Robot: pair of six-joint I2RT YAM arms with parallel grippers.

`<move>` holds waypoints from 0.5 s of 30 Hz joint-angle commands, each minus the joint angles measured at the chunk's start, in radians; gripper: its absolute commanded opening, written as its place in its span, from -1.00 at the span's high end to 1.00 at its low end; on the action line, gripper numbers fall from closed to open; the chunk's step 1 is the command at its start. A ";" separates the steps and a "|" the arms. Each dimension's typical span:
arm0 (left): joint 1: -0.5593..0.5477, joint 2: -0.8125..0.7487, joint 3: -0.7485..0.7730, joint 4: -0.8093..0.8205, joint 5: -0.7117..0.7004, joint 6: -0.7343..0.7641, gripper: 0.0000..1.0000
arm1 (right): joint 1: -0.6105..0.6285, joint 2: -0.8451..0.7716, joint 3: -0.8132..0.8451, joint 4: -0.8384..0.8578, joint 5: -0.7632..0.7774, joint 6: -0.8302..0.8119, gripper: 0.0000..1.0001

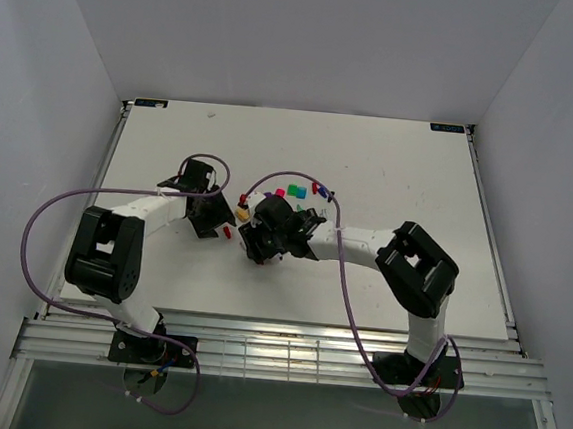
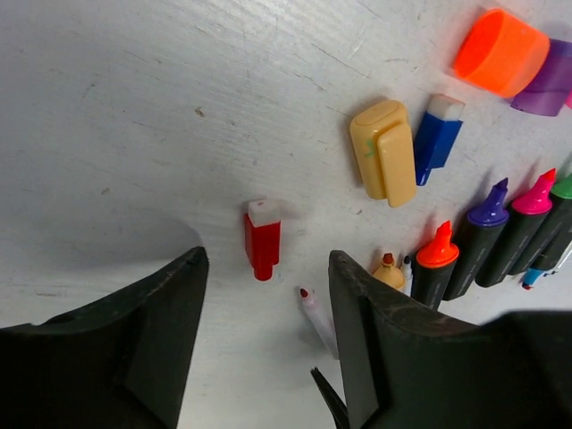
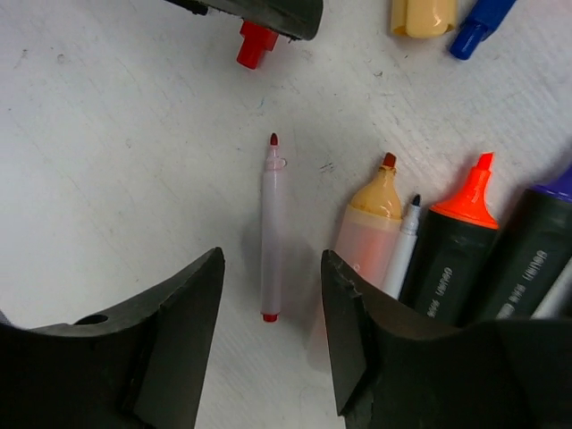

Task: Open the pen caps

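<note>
A thin clear pen [image 3: 272, 223] with a bare red tip lies on the table between my right gripper's open jaws [image 3: 272, 261]; nothing is held. Its red cap [image 2: 262, 237] lies apart, just ahead of my open, empty left gripper [image 2: 268, 268]. The pen also shows in the left wrist view [image 2: 318, 318]. A yellow cap [image 2: 384, 161], blue cap [image 2: 436, 134], orange cap [image 2: 500, 52] and purple cap [image 2: 547, 82] lie loose. Uncapped highlighters lie side by side: yellow [image 3: 371, 228], orange [image 3: 456, 250], purple [image 2: 487, 228], pink [image 2: 527, 214]. Both grippers [image 1: 223, 227] [image 1: 256, 242] meet mid-table.
A thin white pen with a dark tip [image 3: 405, 246] lies between the yellow and orange highlighters. More coloured caps [image 1: 296, 189] sit just behind the right gripper. The left gripper's finger [image 3: 268, 11] reaches over the red cap in the right wrist view. Purple cables [image 1: 56, 204] loop beside both arms.
</note>
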 commanded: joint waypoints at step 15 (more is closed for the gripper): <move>-0.124 -0.251 0.009 0.020 0.061 0.000 -0.96 | -0.003 -0.622 -0.286 -0.371 0.416 0.207 -0.92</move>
